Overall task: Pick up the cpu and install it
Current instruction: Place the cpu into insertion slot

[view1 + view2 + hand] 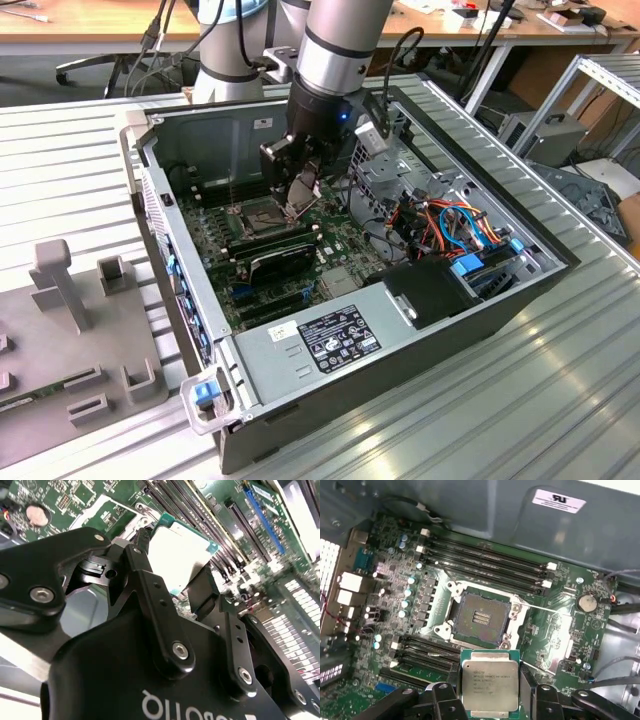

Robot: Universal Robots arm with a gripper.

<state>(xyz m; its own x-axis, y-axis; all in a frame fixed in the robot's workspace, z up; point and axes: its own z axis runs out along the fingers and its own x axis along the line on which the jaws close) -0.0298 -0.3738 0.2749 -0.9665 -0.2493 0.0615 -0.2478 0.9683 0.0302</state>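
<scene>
The cpu point(490, 684), a flat square chip with a pale silver face and green rim, is clamped between my black fingers point(526, 687). My gripper point(490, 690) is shut on it and hangs a little above the green motherboard point(395, 570), just beside the open dark socket point(481, 618), whose contact field lies bare. In the second wrist view the cpu point(181, 554) shows bright between the black finger links, over the memory slots. In the exterior view my gripper point(300, 195) hangs inside the open computer case point(300, 345), next to the socket point(252, 212).
Memory slots point(485, 562) run along both sides of the socket. A coin cell point(586, 602) sits nearby. Orange and blue cables point(455, 225) and a drive cage fill the case at the exterior view's right. A grey fixture plate point(70, 330) lies outside at the left.
</scene>
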